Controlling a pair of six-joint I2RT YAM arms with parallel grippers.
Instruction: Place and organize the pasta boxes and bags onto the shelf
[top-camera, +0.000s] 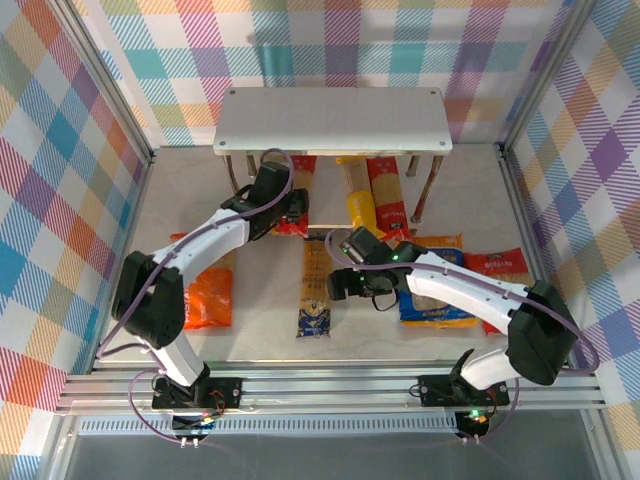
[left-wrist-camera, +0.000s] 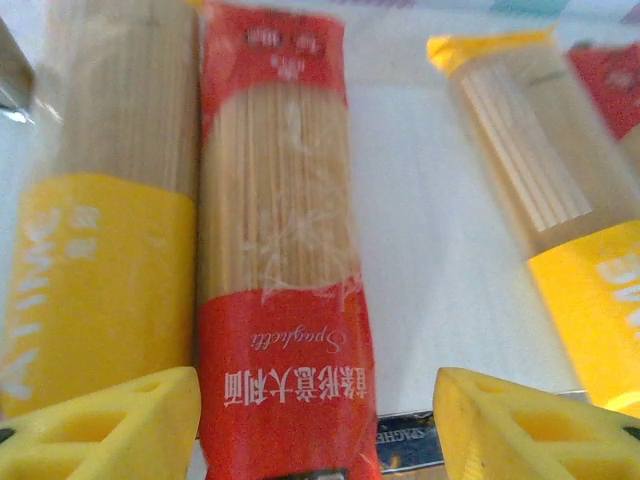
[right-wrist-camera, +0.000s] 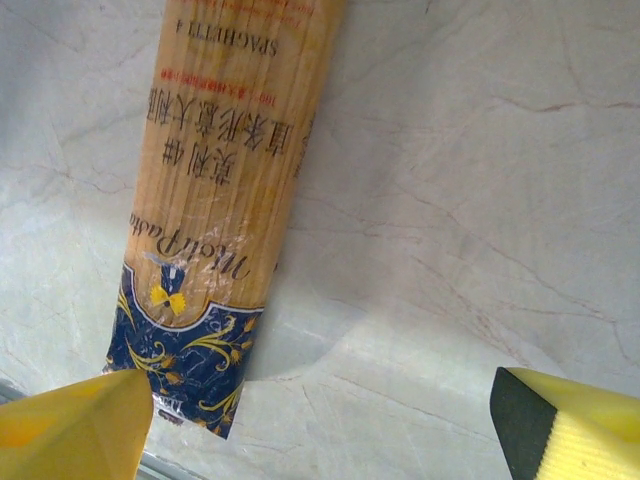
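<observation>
Hovering low over the table (top-camera: 265, 320), nearest to the arm bases, the right gripper (top-camera: 348, 280) has its two yellow fingers (right-wrist-camera: 80, 430) wide apart, with nothing between them. In the right wrist view, the dark blue end of the tan pack (right-wrist-camera: 225, 190) lies flat on the pale surface, near one of these fingers, and the pack runs away from the camera. From above, this tan pack lies alone in the middle of the table, between the orange bag (top-camera: 210, 295) on the left and the blue bag (top-camera: 432, 312) on the right. The right arm crosses over the blue bag. The red bag (top-camera: 495, 262) lies just beside the blue one, nearer to the right wall.

Farther away, the left gripper (top-camera: 288, 212) is at the front edge of the shelf (top-camera: 330, 120). Its fingers stand apart, wider than the red pack (left-wrist-camera: 280, 280) that lies between them, and there is a clear gap at one side. A yellow pack (left-wrist-camera: 100, 270) lies against this red pack. A second yellow pack (left-wrist-camera: 560, 200) and a second red pack (left-wrist-camera: 610, 80) lie on the other side, apart from it. All four are under the top board of the shelf.
</observation>
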